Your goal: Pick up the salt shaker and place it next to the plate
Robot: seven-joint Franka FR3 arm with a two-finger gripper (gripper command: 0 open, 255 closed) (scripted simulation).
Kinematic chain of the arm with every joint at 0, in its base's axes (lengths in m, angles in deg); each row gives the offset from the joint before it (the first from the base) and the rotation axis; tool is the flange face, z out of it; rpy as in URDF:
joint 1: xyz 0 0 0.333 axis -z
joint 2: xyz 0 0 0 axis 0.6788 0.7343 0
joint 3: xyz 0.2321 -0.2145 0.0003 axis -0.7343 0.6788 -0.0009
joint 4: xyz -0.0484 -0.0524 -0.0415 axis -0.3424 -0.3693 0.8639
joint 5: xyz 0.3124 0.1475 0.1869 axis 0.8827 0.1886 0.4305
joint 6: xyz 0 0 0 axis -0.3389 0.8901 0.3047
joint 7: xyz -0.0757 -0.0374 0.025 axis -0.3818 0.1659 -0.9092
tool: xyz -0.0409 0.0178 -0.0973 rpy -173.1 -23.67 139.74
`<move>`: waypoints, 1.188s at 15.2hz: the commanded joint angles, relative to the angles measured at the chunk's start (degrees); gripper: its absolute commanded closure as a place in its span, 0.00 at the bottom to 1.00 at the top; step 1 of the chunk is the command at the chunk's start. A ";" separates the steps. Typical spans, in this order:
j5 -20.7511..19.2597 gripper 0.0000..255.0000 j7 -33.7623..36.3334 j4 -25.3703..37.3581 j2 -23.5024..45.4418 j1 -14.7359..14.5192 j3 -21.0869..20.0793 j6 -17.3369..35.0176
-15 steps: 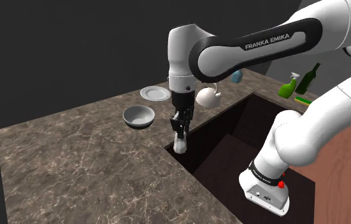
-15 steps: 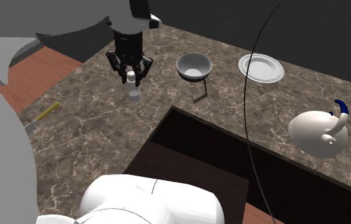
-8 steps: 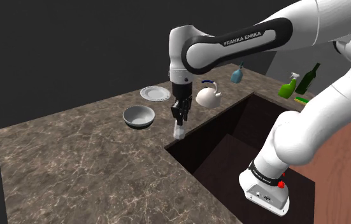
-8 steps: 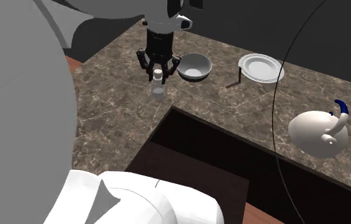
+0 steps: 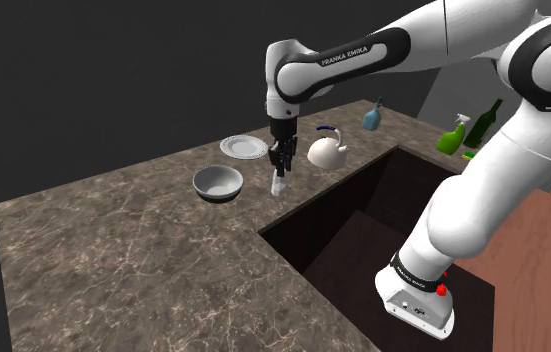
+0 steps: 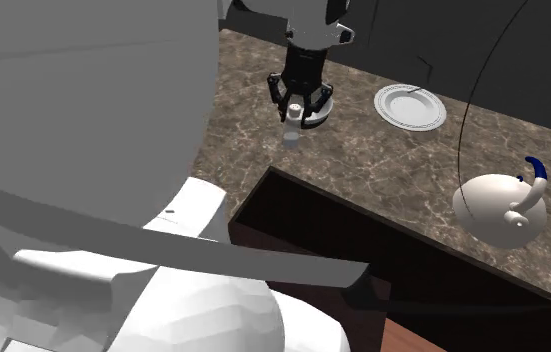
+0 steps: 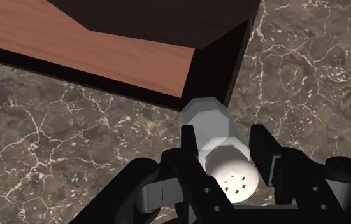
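Gripper [image 5: 280, 170] pinches the white salt shaker [image 5: 280, 187] near its cap, fingers [image 7: 192, 141] clamped on both sides, shaker upright. It hangs over the marble counter [image 5: 113, 250] between the bowl [image 5: 218, 183] and the kettle [image 5: 326, 150], near the plate [image 5: 244, 147] and close to the sink's corner [image 7: 231, 70].

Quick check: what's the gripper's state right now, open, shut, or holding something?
Gripper: shut on the small white salt shaker with a perforated top.
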 commanded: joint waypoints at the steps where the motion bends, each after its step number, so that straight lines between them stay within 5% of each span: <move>1: -0.98 1.00 -2.24 1.87 2.32 1.23 1.37 0.28; 18: -4.02 1.00 -18.00 32.36 28.97 10.62 9.21 -4.10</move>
